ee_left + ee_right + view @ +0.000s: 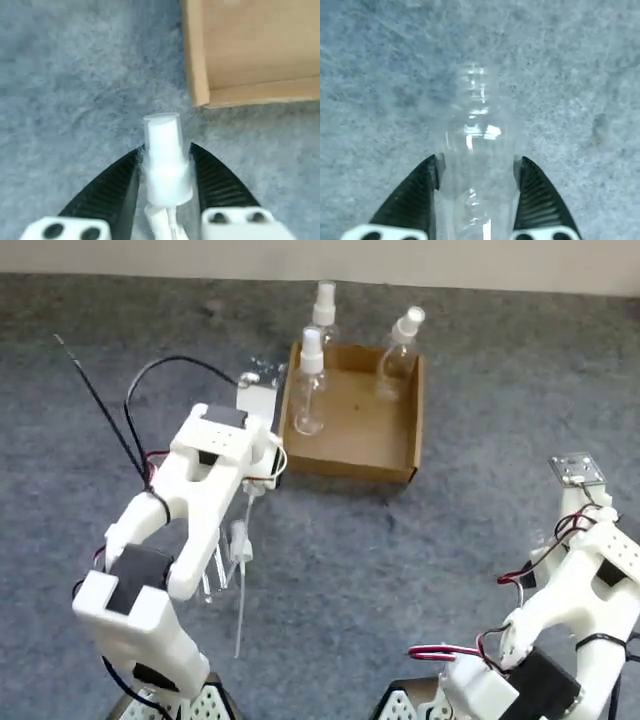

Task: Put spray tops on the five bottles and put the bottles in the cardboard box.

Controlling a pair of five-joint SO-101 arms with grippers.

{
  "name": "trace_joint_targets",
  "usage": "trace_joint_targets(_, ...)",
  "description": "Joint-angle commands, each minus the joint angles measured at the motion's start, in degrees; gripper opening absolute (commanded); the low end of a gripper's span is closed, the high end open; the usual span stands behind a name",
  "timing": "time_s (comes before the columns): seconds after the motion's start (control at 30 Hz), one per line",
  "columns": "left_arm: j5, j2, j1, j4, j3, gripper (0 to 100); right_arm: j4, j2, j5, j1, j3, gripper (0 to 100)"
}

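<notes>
My left gripper (165, 150) is shut on a white spray top (162, 145), head pointing at the cardboard box's (200, 75) near corner. From above, that gripper (252, 488) sits just off the box's (413, 430) front left corner. Two clear bottles with spray tops, one (308, 385) at the left and one (398, 355) at the back right, stand inside the box. A third topped bottle (325, 305) stands behind it. My right gripper (477, 160) is over a clear bottle (477, 125) with no top, its open neck pointing away over the carpet.
A second spray top (238, 540) with a long thin tube lies on the grey carpet beside the left arm, next to what looks like a clear bottle (214, 580) partly under that arm. The right arm (570, 580) stands at the front right.
</notes>
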Motion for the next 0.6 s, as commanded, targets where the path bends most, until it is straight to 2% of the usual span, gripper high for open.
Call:
trace_joint_targets(0.0,0.5,-8.3,0.8,3.6,-2.9,2,-0.7,-2.2,-2.9,-2.8,-1.5,8.6)
trace_joint_targets(0.17,0.4,-16.9,-1.4,4.8,2.7,2,-1.7,-2.1,-8.8,-8.4,-2.2,9.2)
trace_joint_targets(0.3,-2.0,-23.8,-3.9,4.6,10.1,2,-2.7,-2.1,-14.2,-9.4,-4.0,11.4)
trace_joint_targets(0.43,-2.7,-29.9,-5.4,3.8,19.0,2,-2.7,-1.0,-14.4,-9.5,-4.5,20.0)
trace_joint_targets(0.57,-2.7,-34.9,-5.1,-0.1,26.1,2,-2.3,6.4,-14.7,-10.4,-8.6,21.1)
